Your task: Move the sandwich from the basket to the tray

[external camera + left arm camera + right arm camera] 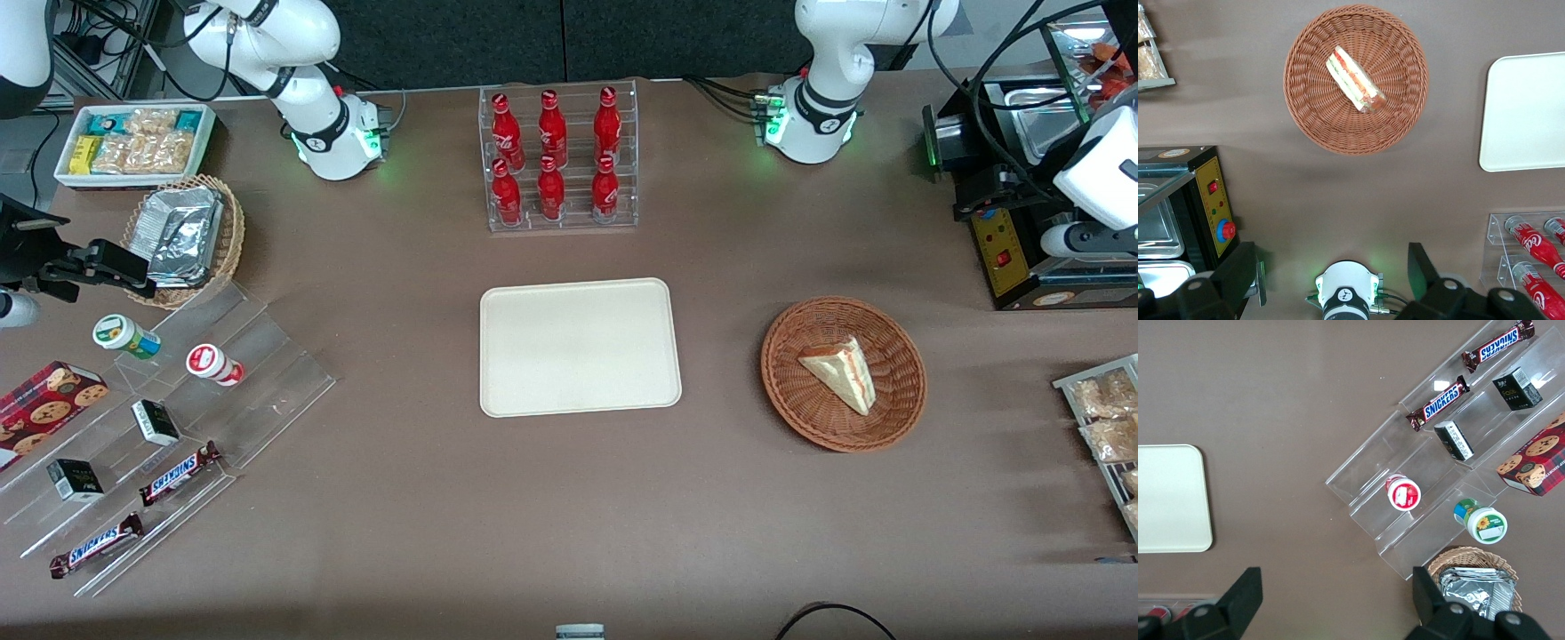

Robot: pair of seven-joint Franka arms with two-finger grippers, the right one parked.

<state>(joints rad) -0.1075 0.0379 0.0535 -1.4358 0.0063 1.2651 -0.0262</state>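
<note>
Pale white triangular bread wedge with red-pink and green filling along its cut edge, the sandwich (843,373) lies on its side inside the round reddish-brown woven wicker basket (800,404), toward the working arm's end of the table. Nothing else lies in the basket. In the wrist view the sandwich (1355,79) and the basket (1311,113) sit well below the left arm's black two-finger gripper (1336,273), which hangs high above the brown table (533,516), its fingers (1238,273) spread wide apart and holding nothing; the gripper hangs farther from the front camera than the basket, not directly over it.

Beside the basket, toward the parked arm's end, lies the flat cream-coloured rectangular tray with rounded corners (580,347), bare. Farther from the front camera than the tray stands a clear acrylic rack (560,160) holding six red bottles.

Only the fingers' outer parts show in the wrist view, and the arm behind the gripper is cut off at the edge of the front view. A wire rack of snack packets (1102,427) is also cut off there.
</note>
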